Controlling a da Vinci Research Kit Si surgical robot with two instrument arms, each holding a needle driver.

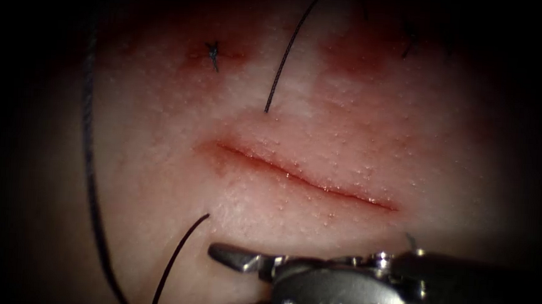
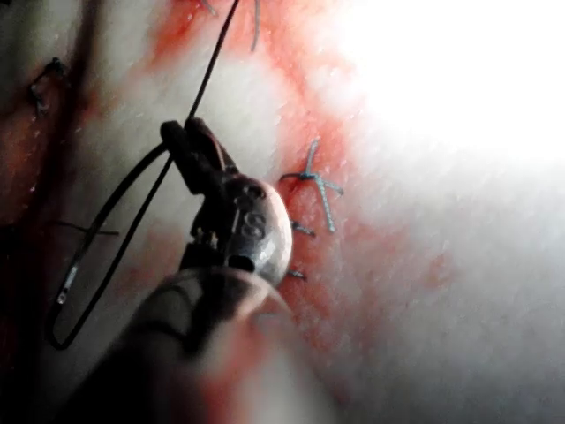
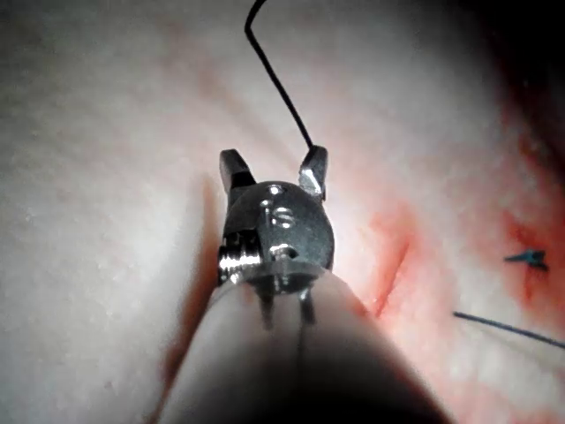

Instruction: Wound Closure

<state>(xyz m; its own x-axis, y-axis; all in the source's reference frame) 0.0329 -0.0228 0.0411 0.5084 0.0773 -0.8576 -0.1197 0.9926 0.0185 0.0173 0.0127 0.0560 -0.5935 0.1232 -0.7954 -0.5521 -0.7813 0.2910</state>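
In the endoscope view we see the right tool (image 1: 228, 281) below the open cut (image 1: 301, 178), jaws spread and empty, probably parked clear of the thread (image 1: 290, 49) entering the tissue (image 1: 157, 164) above. In the left wrist view, the left tool (image 2: 196, 150) is clenched on the needle near a looping strand. The right wrist view confirms the parted jaws. We can see the needle in the left tool's jaws.

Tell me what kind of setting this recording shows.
Most likely a bench suturing practice setup. A pale pink slab of tissue carries a short red cut, dark thread passes through it, and the right arm's metal tool, jaws open and empty, hovers beside it. The left tool grips the needle.
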